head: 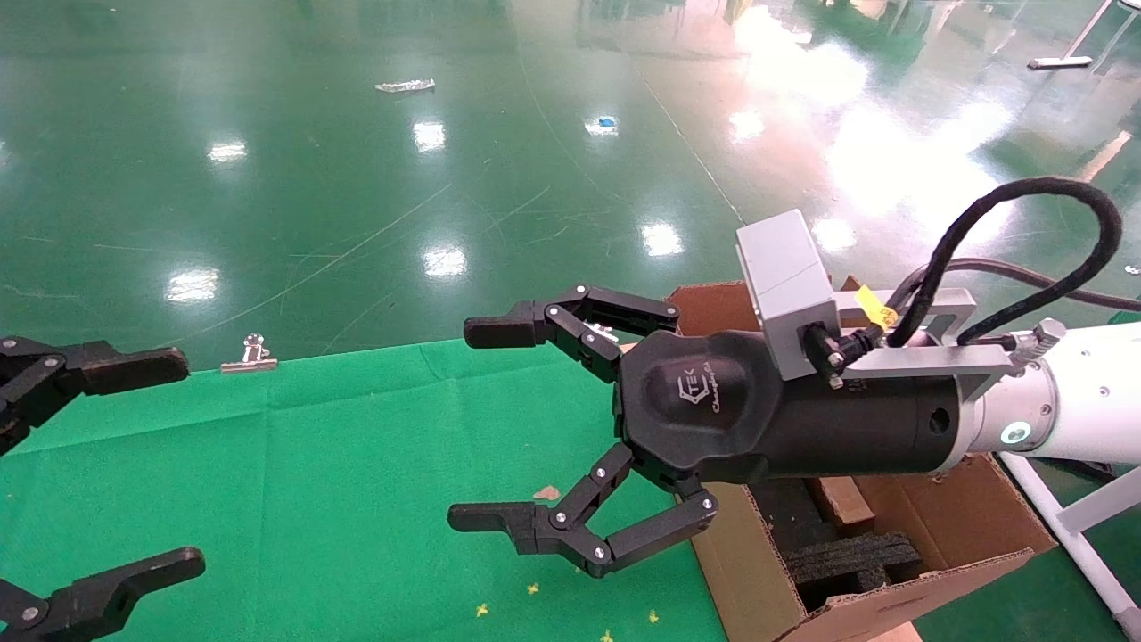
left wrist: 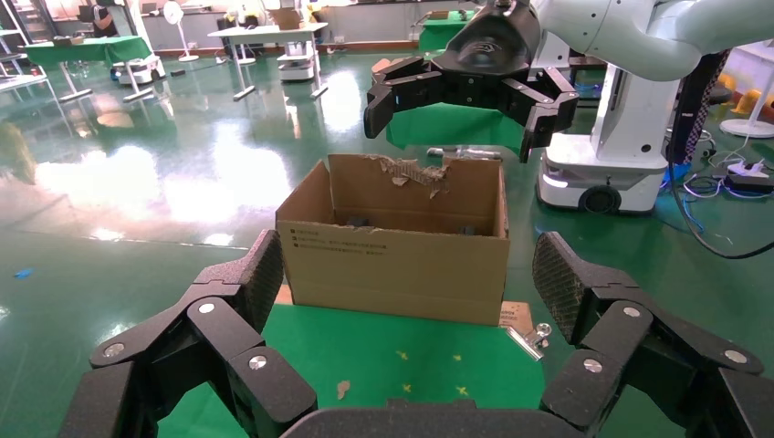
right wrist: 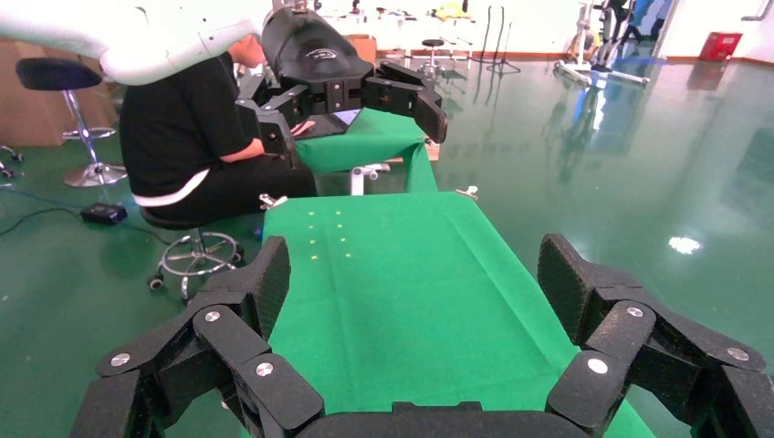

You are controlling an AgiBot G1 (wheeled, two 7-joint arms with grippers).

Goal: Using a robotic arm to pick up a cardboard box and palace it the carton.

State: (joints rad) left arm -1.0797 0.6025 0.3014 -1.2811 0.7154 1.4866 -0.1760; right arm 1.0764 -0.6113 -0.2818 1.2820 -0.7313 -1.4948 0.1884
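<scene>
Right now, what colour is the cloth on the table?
Bright green. The cloth shows best in the right wrist view, spread flat.

A robotics lab or workshop hall: glossy green floor (head: 357, 178), green-clothed tables (left wrist: 82, 47), a wheeled white robot base (left wrist: 602, 173), stools (right wrist: 196, 251), stands and cables, and a seated person in black (right wrist: 196, 137).
</scene>
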